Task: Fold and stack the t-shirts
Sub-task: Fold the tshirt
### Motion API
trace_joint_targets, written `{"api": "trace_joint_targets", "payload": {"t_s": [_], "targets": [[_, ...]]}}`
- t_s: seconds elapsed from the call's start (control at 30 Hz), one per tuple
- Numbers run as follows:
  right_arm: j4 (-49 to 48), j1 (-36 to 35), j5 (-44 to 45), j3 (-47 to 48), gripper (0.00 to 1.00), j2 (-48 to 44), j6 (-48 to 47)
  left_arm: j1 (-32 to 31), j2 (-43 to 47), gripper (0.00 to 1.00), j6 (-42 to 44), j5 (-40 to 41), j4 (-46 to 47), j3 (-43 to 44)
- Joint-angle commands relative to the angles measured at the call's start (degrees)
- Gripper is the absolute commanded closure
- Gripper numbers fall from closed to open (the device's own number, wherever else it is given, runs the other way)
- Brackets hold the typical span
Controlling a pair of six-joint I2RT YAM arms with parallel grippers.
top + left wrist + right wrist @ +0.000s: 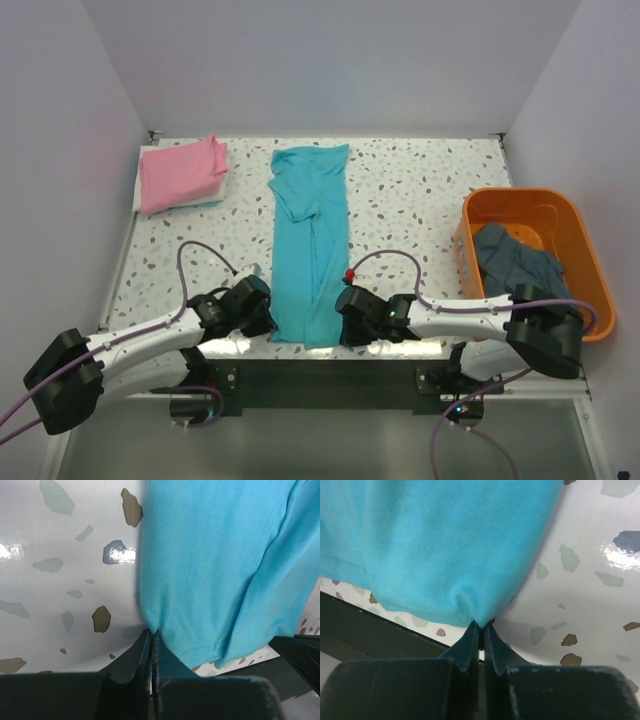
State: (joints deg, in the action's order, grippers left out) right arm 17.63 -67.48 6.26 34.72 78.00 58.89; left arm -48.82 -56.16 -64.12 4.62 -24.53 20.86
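The turquoise t-shirt (311,240) lies folded into a long narrow strip down the middle of the table, collar at the far end. My left gripper (270,322) is shut on its near left hem corner (165,625). My right gripper (342,322) is shut on its near right hem corner (470,610). The pink t-shirt (180,173) lies folded at the far left on a white one. The dark grey-blue t-shirt (515,262) sits crumpled in the orange tub (580,240).
The orange tub stands at the right edge of the table. The speckled table (420,200) ends at a dark front edge (365,625) just behind both grippers. White walls enclose the far and side edges.
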Motion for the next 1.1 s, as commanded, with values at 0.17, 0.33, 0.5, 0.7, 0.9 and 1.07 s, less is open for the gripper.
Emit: {"api": "trace_joint_targets", "payload": {"t_s": [0.17, 0.33, 0.5, 0.7, 0.9, 1.07], "targets": [[4.9, -4.9, -2.8, -1.7, 1.0, -8.7, 3.7, -3.4, 6.6, 1.0, -2.2, -3.9, -10.4, -2.6], [7.7, -4.8, 1.5, 2.2, 1.0, -8.7, 1.8, -3.6, 7.9, 1.0, 0.4, -0.9, -12.1, 2.4], [13.8, -0.7, 8.1, 10.9, 1.0, -8.0, -3.6, -2.3, 1.0, 1.0, 5.2, 2.4, -9.2, 10.4], [11.8, 9.0, 10.7, 16.9, 1.0, -5.1, -11.1, 2.9, -6.8, 1.0, 9.3, 10.6, -6.0, 20.3], [6.2, 17.5, 10.4, 24.5, 1.0, 2.8, -17.6, 11.2, -18.8, 1.0, 17.1, 8.9, 1.3, 29.7], [3.2, 23.0, 8.5, 31.9, 1.0, 10.7, -22.0, 15.3, -27.6, 1.0, 20.0, 8.5, 4.5, 37.5]]}}
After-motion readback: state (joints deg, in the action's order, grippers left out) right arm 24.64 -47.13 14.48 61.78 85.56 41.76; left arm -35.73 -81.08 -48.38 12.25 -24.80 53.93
